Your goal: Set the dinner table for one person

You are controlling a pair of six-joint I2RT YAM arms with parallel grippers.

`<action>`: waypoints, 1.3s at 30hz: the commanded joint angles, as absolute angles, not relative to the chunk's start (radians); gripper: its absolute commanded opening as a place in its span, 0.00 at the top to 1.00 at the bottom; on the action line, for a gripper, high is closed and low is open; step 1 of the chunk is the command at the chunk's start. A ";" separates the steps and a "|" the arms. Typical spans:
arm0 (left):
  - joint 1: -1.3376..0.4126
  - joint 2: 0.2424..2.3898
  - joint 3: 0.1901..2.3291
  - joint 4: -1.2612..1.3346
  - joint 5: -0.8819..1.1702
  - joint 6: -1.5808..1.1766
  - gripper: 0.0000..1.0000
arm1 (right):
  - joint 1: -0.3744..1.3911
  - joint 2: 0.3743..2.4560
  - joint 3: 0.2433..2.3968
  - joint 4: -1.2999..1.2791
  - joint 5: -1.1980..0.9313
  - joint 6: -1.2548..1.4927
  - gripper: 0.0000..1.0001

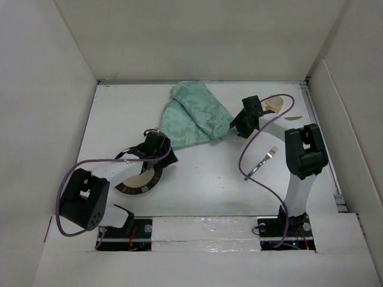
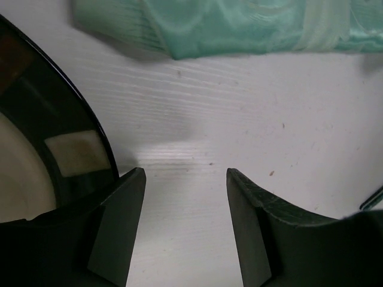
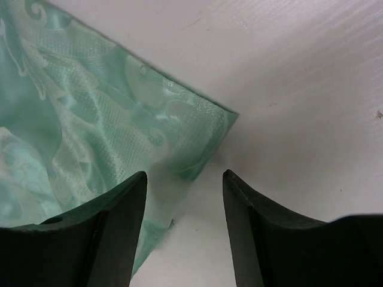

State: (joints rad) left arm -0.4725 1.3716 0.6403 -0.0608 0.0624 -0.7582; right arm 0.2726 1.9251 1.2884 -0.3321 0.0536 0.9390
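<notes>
Left fingers (image 2: 119,227) apart and empty at plate (image 2: 36,149) rim, right fingers (image 3: 114,233) apart over placemat (image 3: 90,119) corner.

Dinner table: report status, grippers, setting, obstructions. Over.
Left gripper open, empty, beside plate rim. Right gripper open over placemat corner. Dinner table not set: placemat bunched far centre, fork and cup at right. Nothing blocking either gripper.

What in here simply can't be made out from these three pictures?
- Top view: the cup at the far right sits partly behind the right arm.
- Top view: the plate is half covered by the left arm; the left wrist view cuts it off at the left edge.
- Right wrist view: the green placemat runs off the left edge.
- Top view: the fork is too small for detail.
</notes>
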 commanded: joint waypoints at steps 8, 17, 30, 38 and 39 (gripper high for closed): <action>-0.250 1.250 0.594 -0.160 -0.049 -0.709 0.41 | 0.256 1.897 1.256 -0.293 0.035 1.025 0.45; -0.287 1.284 0.633 0.029 0.094 -0.984 0.38 | 0.216 1.894 1.236 -0.276 0.021 1.035 0.50; -0.296 1.397 0.626 0.112 0.037 -1.296 0.36 | 0.207 1.919 1.241 -0.267 0.008 1.069 0.51; -0.305 1.424 0.646 0.098 0.009 -1.367 0.39 | 0.207 1.914 1.216 -0.229 0.008 1.107 0.56; -0.305 1.427 0.646 0.101 -0.023 -1.368 0.40 | 0.207 1.913 1.213 -0.215 0.009 1.111 0.57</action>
